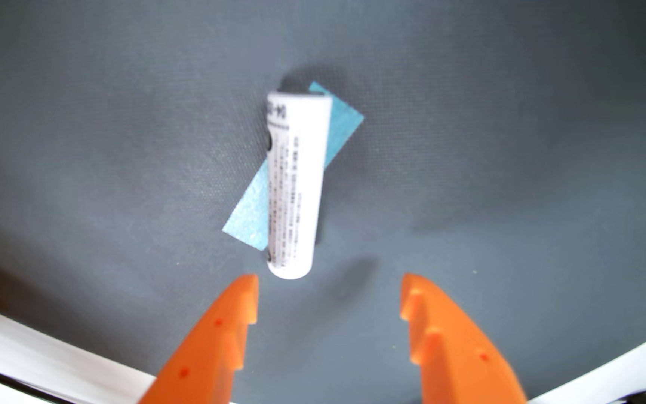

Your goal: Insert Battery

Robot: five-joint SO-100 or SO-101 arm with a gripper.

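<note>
On a grey mat (pixel 119 136), a white battery (pixel 296 186) lies across blue tape (pixel 343 130), long axis twelve-to-six, at eleven o'clock just beyond the released, empty orange claw (pixel 329 299).

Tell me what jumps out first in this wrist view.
A white battery lies in the centre of the grey mat, crossing a slanted strip of blue tape. Below it, two orange fingers spread wide apart rise from the bottom edge, the gripper open and not touching the battery.
</note>
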